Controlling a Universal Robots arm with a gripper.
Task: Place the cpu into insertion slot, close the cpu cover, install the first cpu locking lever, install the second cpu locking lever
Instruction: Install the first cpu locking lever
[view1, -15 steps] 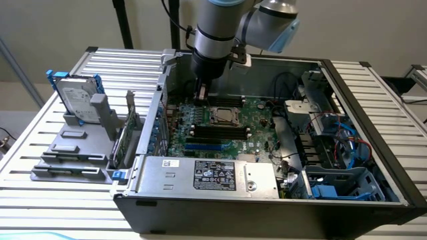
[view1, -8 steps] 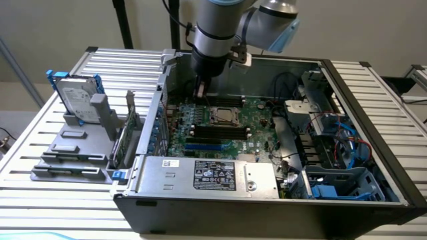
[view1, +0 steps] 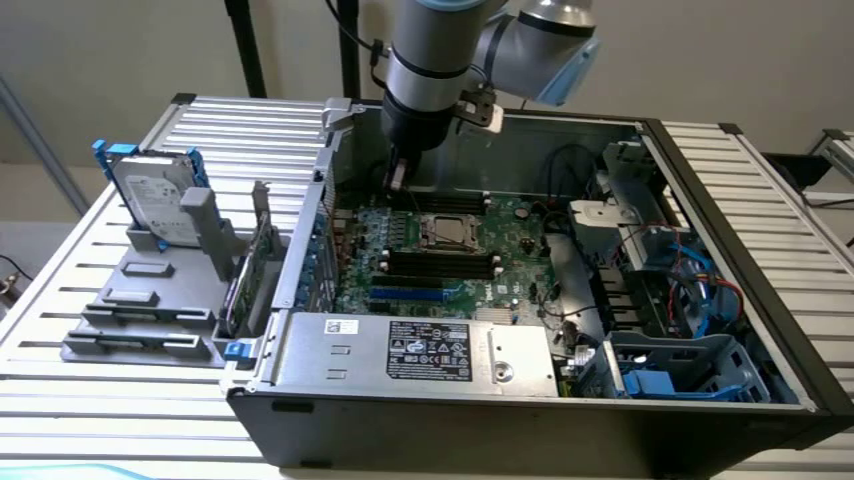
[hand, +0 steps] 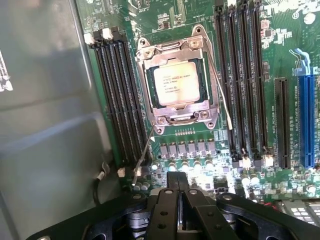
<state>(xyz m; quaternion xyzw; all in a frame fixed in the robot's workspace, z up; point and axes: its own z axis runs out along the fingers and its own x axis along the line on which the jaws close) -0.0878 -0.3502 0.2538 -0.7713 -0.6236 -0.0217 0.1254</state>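
Observation:
The cpu (hand: 176, 83) lies flat in its socket on the green motherboard, silvery face up. The cpu cover (hand: 182, 111), a silvery frame, lies down around it. One thin wire locking lever (hand: 144, 155) sticks out slanted from a corner of the socket, and a second lever (hand: 220, 90) runs along the opposite side. In the wrist view my gripper (hand: 183, 182) is shut, holds nothing, and hovers apart from the socket near the slanted lever's end. In the exterior view the gripper (view1: 396, 183) hangs inside the open case, just off the socket (view1: 449, 232) toward that view's left.
Black memory slots (hand: 117, 100) flank the socket on both sides. A grey case wall (view1: 327, 170) rises close to the gripper. The power supply (view1: 414, 350) fills the front left of the case in the exterior view. Cables and a blue drive cage (view1: 681, 370) crowd the exterior view's right. A hard drive (view1: 154, 200) stands outside on the table.

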